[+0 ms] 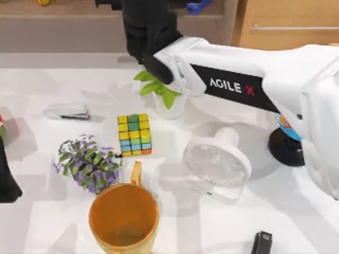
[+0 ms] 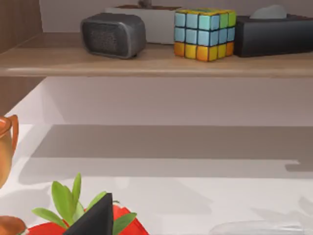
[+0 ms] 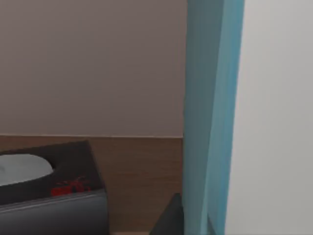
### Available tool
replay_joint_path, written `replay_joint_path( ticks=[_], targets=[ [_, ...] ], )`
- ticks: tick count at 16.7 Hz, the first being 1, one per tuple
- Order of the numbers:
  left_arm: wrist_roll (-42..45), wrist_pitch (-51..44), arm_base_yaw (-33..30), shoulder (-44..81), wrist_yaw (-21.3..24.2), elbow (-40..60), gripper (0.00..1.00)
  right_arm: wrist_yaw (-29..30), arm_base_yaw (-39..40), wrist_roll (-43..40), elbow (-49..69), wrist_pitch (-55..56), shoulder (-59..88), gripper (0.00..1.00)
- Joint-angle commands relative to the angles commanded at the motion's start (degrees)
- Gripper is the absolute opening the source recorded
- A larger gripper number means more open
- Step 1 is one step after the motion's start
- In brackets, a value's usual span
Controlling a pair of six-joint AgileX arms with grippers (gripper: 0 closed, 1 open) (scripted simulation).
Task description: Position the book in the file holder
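The right gripper [image 1: 153, 66] grips the book [image 3: 210, 117] upright, just ahead of its fingers—a tilt or loose grip could slip it before the holder.

A glossy white worktop [image 1: 42, 222] catches soft shadows. Behind it runs a light wooden shelf [image 2: 146, 61] against a pale grey wall [image 2: 146, 98]. Right of the shelf stands a wooden cabinet [image 1: 286, 24] with a metal handle [image 1: 294, 27].

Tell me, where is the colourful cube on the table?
In the top view the colourful cube sits on the white table, left of centre, between the purple flowers and the white fan, just behind the orange mug.
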Motion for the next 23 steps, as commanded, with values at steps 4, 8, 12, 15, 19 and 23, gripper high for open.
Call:
replay_joint_path(
  ticks=[4,8,12,15,19,23],
  targets=[
    [0.00,0.00,0.00,0.00,0.00,0.00,1.00,0.00,0.00,0.00,0.00,0.00,0.00,0.10],
    [0.00,0.00,0.00,0.00,0.00,0.00,1.00,0.00,0.00,0.00,0.00,0.00,0.00,0.00],
    [0.00,0.00,0.00,0.00,0.00,0.00,1.00,0.00,0.00,0.00,0.00,0.00,0.00,0.00],
    [0.00,0.00,0.00,0.00,0.00,0.00,1.00,-0.02,0.22,0.08,0.11,-0.17,-0.14,0.00],
    [0.00,0.00,0.00,0.00,0.00,0.00,1.00,-0.04,0.22,0.09,1.08,-1.61,-0.60,0.00],
    [0.00,0.00,0.00,0.00,0.00,0.00,1.00,-0.04,0.21,0.10,1.86,-2.77,-0.98,0.00]
  ],
)
